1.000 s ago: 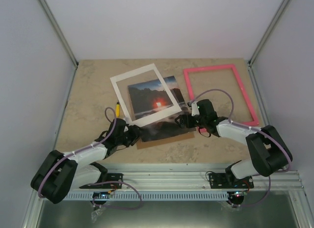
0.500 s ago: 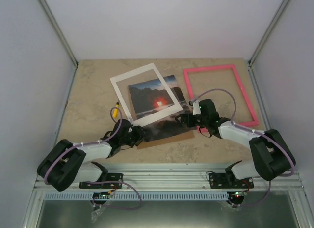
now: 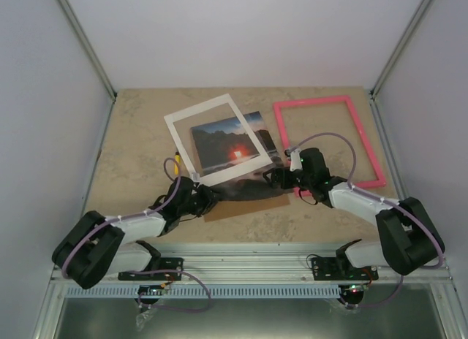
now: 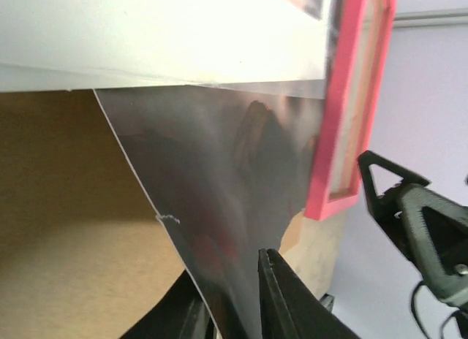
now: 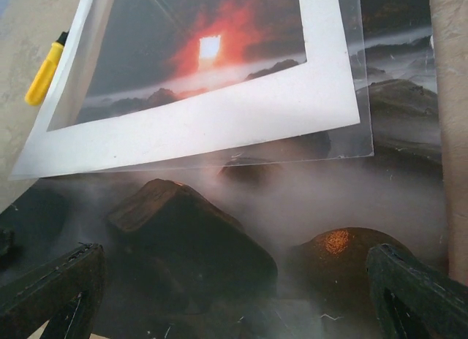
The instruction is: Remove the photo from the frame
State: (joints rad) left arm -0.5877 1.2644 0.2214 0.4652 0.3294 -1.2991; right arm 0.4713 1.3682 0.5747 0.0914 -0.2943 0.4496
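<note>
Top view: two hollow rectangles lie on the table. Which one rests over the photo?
The white mat border; the photo shows through it, while the pink frame encloses only bare tabletop.

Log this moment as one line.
left gripper: shut on photo, near corner | right gripper: open, over photo | frame: empty, right of photo | white mat: lying on photo

You'll see a white rectangular card mat border (image 3: 197, 107) lying askew on the beige marbled tabletop (image 3: 131, 134). A clear plastic sheet (image 5: 292, 149) pokes out just past the mat's near edge; which of the two lies on top you can't tell. Just beside the mat's left corner lies a small yellow pen with a black tip (image 3: 175, 161). Nearer you, a brown fibreboard backing panel (image 3: 219, 212) lies flat on the table. Pale grey walls enclose the table.
</note>
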